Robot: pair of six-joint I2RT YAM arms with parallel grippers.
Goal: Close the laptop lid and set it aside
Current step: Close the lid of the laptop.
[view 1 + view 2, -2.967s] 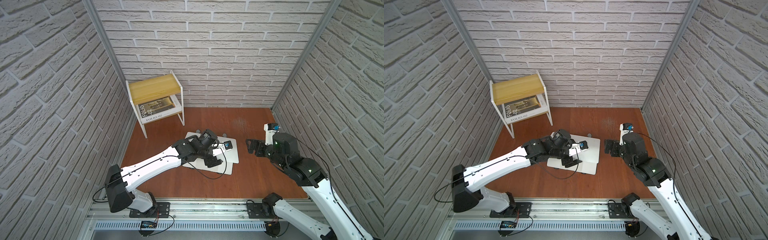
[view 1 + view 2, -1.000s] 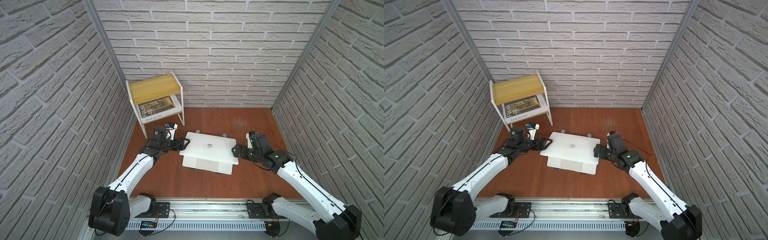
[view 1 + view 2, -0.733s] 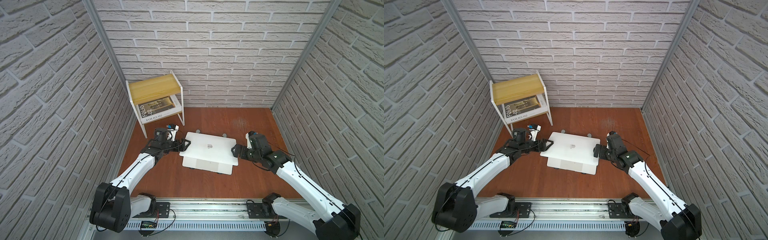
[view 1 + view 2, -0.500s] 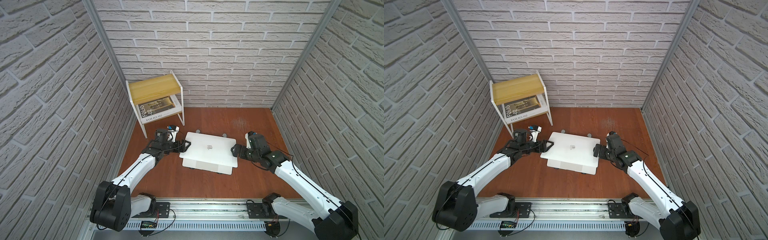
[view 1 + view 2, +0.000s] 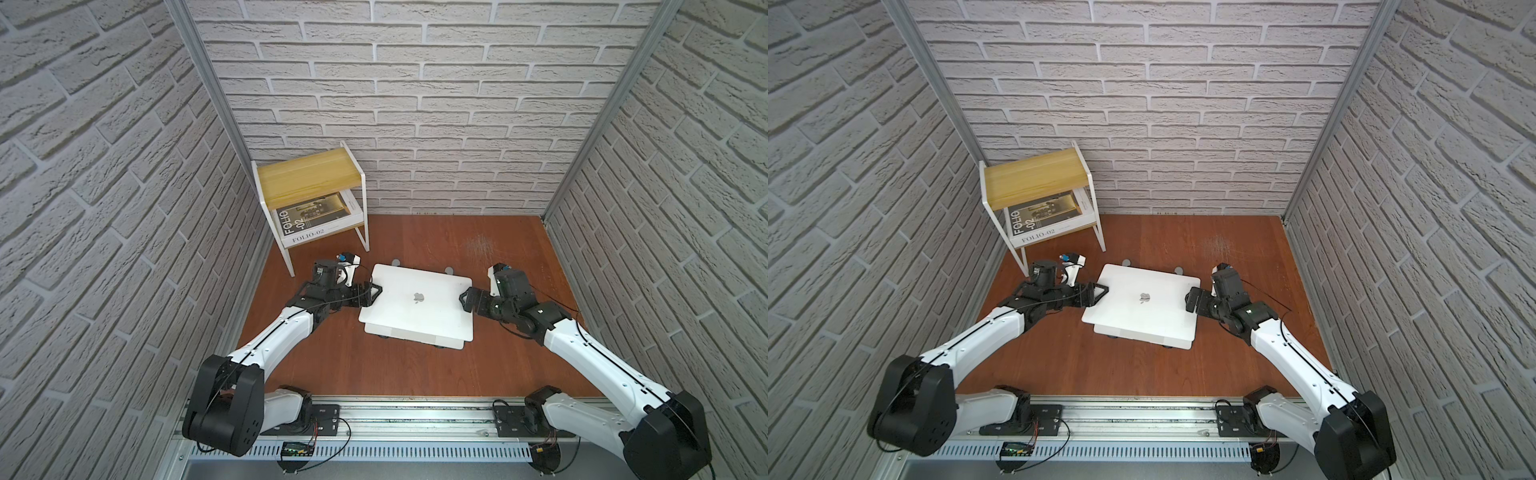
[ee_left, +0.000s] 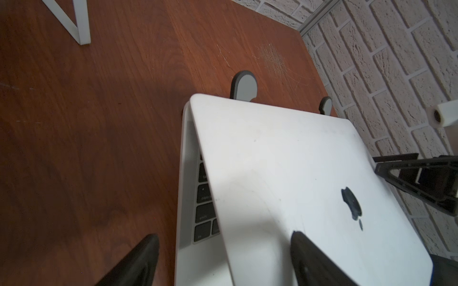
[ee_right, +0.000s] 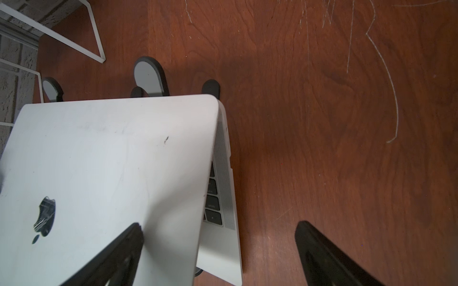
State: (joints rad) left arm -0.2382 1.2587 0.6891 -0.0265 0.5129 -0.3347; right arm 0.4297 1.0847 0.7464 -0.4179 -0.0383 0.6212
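On the counter (image 5: 353,365), up on its grey stand (image 6: 244,86), the laptop (image 5: 415,337) sits with its lid (image 5: 415,307) nearly shut, left claw (image 5: 371,293) and right claw (image 5: 465,300) both wide astride its sides, probably to squeeze it closed.

The laptop lid (image 5: 395,309) looks like matt silver-white metal, smooth, with faint grey smudges. Its apple logo (image 6: 352,205) is mirror-glossy. The keys (image 6: 204,195) look like matt black plastic, beside a finely perforated speaker strip (image 6: 189,173). The desk (image 5: 415,374) is reddish-brown wood with clear grain, a low sheen and pale scratches (image 7: 386,74). The stand's feet (image 6: 244,89) are flat grey metal with dark edging. The side shelf (image 5: 309,178) has a pale wood top on a white-painted frame, and the book (image 5: 316,216) in it has a paper cover. The brick walls (image 5: 415,104) are rough and chalky. The fingers (image 6: 138,262) of the left gripper (image 6: 224,235) are matt black plastic.
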